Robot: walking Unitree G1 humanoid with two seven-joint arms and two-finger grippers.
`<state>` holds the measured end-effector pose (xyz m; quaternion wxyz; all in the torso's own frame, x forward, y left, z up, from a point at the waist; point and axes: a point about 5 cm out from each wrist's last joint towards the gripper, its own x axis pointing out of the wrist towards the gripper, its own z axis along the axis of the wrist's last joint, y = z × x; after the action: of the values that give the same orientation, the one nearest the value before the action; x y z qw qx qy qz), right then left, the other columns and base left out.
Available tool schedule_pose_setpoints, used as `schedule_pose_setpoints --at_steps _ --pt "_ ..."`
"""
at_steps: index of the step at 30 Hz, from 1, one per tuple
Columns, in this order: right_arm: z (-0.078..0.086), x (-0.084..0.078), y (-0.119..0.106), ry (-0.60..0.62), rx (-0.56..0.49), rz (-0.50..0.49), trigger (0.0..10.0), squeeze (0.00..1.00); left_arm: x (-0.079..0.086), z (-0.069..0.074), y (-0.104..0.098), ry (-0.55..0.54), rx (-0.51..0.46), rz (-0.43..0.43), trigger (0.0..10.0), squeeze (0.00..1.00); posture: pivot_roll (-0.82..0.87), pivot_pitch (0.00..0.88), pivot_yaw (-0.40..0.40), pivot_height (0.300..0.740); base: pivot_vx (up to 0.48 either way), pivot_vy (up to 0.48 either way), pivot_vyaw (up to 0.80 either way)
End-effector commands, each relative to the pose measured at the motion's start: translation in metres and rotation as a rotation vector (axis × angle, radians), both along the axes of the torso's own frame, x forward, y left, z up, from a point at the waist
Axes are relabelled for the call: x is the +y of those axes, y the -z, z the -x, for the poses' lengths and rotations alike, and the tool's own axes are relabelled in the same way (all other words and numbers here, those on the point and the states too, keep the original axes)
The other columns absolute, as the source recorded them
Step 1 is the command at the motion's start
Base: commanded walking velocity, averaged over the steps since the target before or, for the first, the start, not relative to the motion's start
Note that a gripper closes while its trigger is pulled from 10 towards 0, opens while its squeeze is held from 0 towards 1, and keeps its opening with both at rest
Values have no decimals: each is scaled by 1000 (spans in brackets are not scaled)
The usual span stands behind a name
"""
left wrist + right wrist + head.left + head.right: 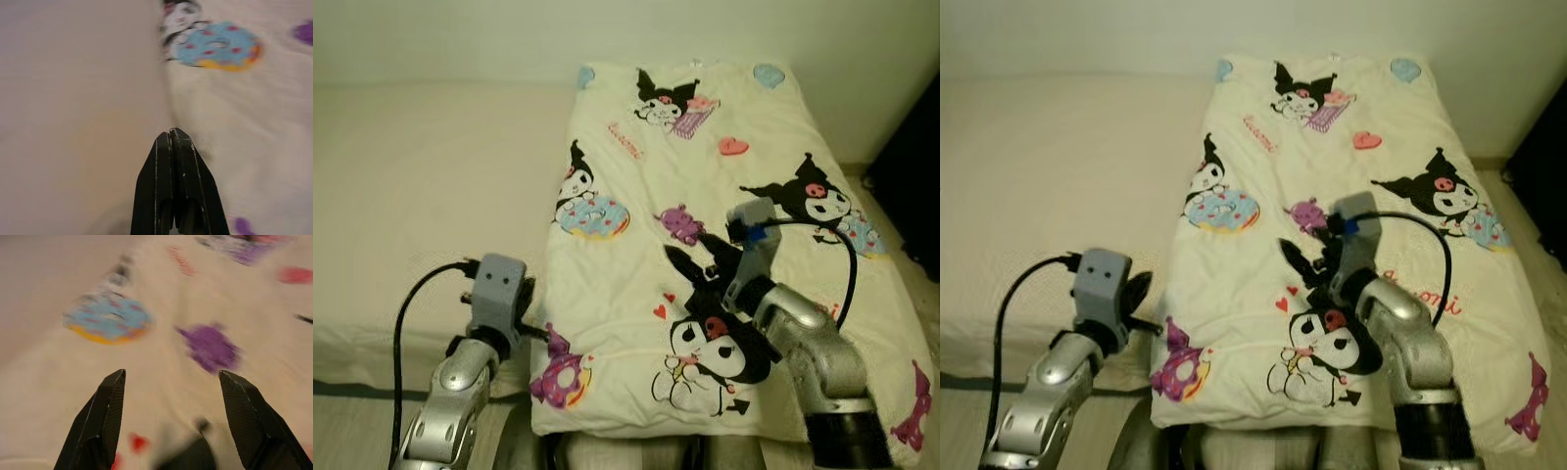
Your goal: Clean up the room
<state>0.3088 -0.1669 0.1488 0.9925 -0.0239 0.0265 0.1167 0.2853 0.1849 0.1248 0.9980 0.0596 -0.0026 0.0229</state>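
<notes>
A cream blanket (705,225) printed with black cartoon characters, a blue doughnut and purple shapes lies spread flat over the right half of a bed (421,196); bare beige sheet shows from its left edge out toward 9 o'clock. The blanket's near hem hangs at the bed's front edge, at 6 o'clock in the head views.

The left claw (171,139) has its two black fingers pressed together, with no gap visible between them. Its tips hover well above the blanket's left edge, where printed fabric meets bare sheet; no cloth is pinched between them. In the head views this arm reaches in from 7 o'clock, its grey wrist housing just beside the blanket's lower left corner.

The right claw (171,382) is spread wide, its fingers well apart and holding nothing. It hovers over the middle of the blanket, pointing toward the purple shape with the blue doughnut off toward the bare sheet. The right arm comes in from 5 o'clock, lying over a printed character.
</notes>
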Motion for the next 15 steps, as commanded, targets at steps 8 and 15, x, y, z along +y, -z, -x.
schedule_pose_setpoints --at_steps 8,15 --pt "15 -3 26 96 24 -5 10000 0 14 13 16 -132 37 48 10000 0 -77 148 40 589 0 0 0" --pt "15 3 36 119 27 -2 10000 0 9 9 14 -106 30 29 10000 0 -70 132 38 614 0 0 0"
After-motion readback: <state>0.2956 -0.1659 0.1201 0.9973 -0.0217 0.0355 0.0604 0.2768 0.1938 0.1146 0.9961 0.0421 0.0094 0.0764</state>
